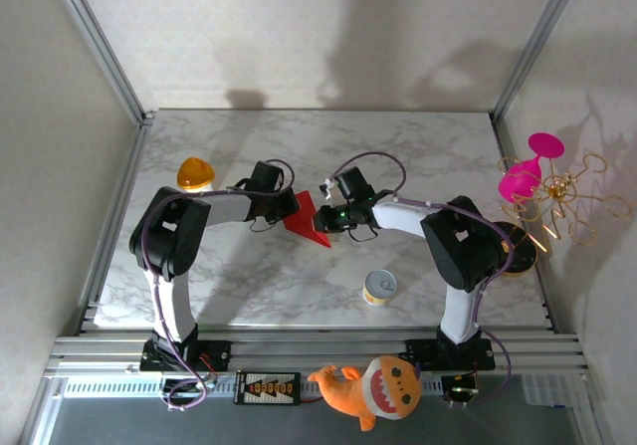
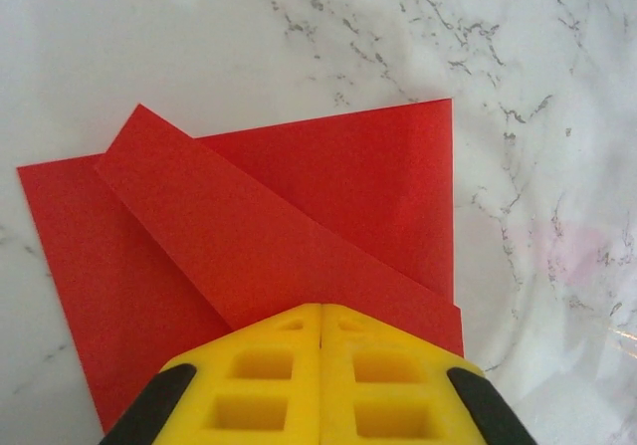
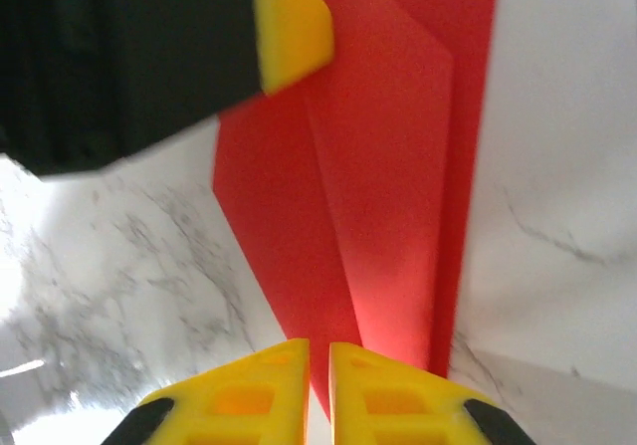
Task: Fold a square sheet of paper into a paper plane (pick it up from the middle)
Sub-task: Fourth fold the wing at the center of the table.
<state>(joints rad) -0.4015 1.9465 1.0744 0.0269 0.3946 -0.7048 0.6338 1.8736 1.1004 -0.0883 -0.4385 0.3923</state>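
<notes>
left gripper point(image 2: 320, 311) is clamped shut, tips down on the near edge of the sheet of paper point(image 2: 328, 186), which lies in the middle of the table point(image 1: 249, 276) between both arms with one diagonal flap folded over, so I'd say it's already folded into a pointed dart shape; right gripper point(image 3: 318, 350) is nearly closed at the pointed end, can't tell if it's pinching
</notes>
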